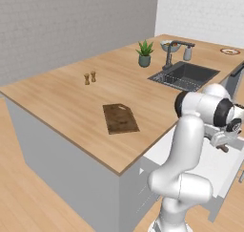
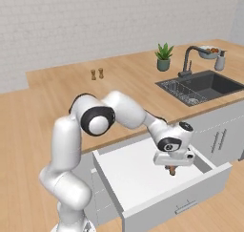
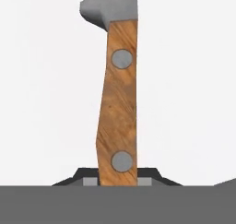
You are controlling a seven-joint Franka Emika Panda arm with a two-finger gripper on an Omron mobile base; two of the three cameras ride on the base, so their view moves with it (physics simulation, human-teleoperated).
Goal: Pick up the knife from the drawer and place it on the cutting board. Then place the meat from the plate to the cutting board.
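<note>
My pincer (image 2: pixel 172 171) hangs inside the open drawer (image 2: pixel 143 178), a little above its white floor, and it is pinching the knife (image 3: pixel 117 108) by the wooden handle. In the hand view the handle with two grey rivets rises between my dark fingertips (image 3: pixel 76 177), and the grey start of the blade is at the top. The rest of the drawer floor that I can see is plain white. On the counter (image 1: pixel 62 97) the cutting board (image 1: pixel 120 118) lies flat with nothing on it, near the front edge. The sink (image 2: pixel 202 87) holds a wire rack on its left side. Behind the tap stands a bowl (image 2: pixel 208 52) with fruit inside. The plate (image 1: pixel 230 51) is at the far corner of the counter; something lies on it, but I cannot tell what
</note>
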